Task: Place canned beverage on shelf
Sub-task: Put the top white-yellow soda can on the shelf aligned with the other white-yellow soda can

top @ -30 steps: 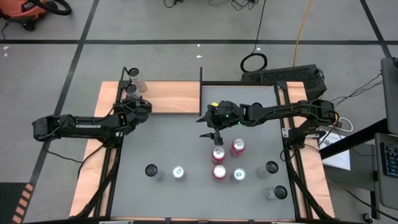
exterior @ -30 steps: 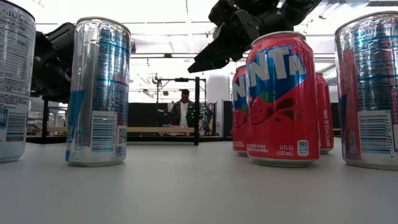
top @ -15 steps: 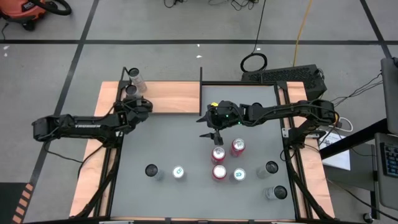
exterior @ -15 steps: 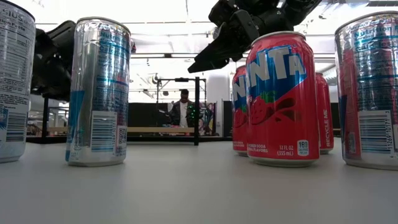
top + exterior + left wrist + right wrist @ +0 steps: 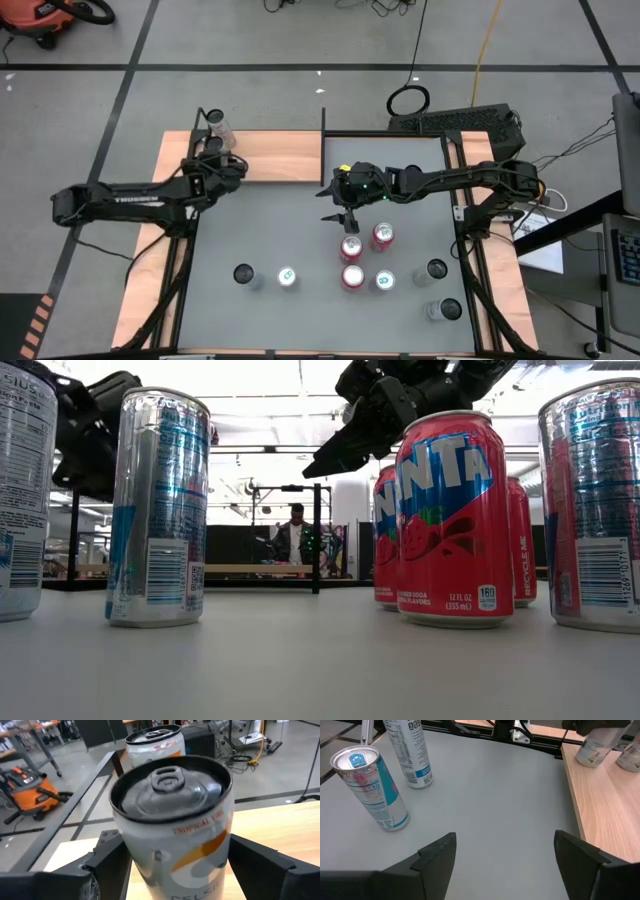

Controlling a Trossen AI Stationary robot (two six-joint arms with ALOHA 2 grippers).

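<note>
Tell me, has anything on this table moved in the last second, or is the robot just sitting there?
Only the left gripper moved: it crept a little toward the shelf's far corner, and its fingers spread slightly on either side of the white can standing there. A second can stands just beyond. The right gripper hangs open above the red cans, unchanged, and no can on the table shifted.

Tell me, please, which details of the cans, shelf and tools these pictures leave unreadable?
- Left tool: whether its fingers touch the white can on the shelf; the left wrist view's bottom edge cuts off the can's base.
- Second can behind it: mostly hidden by the front can.
- Right tool: open over bare table; rear parts of the fingers cut off.
- Can labels in the high view: too small.
- Shelf in the low view: screened by near cans.
</note>
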